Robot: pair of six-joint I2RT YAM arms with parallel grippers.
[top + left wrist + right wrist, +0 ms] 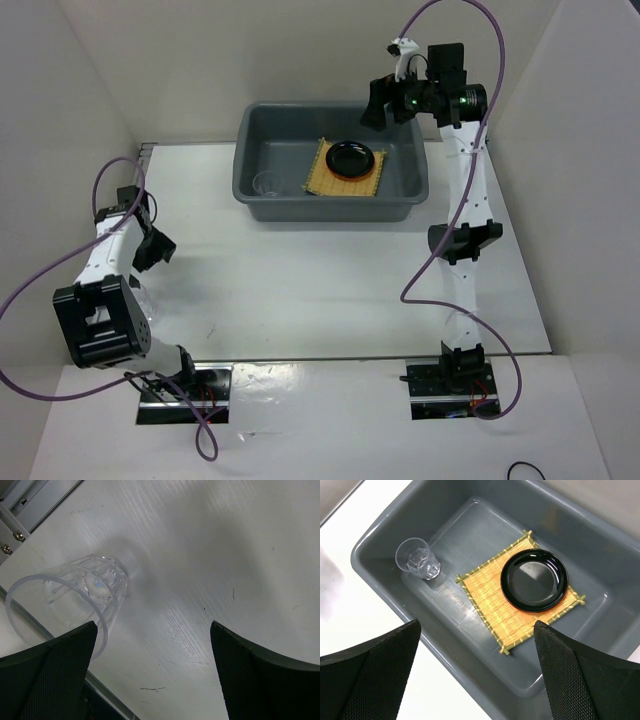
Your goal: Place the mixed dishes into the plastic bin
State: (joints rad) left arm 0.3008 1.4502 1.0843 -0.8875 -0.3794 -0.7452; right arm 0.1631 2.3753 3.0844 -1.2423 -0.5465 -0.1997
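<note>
The grey-blue plastic bin (256,195) stands at the far middle of the table. In it lie the tan woven mat (495,592) with the black plate (534,580) on top, and one clear glass (417,559) upright at the left end. A second clear glass (75,597) stands upright on the table near the left edge. My left gripper (152,630) is open and empty just above the table, with this glass beside its left finger (55,675). My right gripper (477,630) is open and empty, high over the bin's rim. The orange plate is out of view.
White walls close in the table on the left, back and right. A metal rail (30,505) runs along the table's left edge near the standing glass. The bin (470,680) has sloping walls and a rolled rim.
</note>
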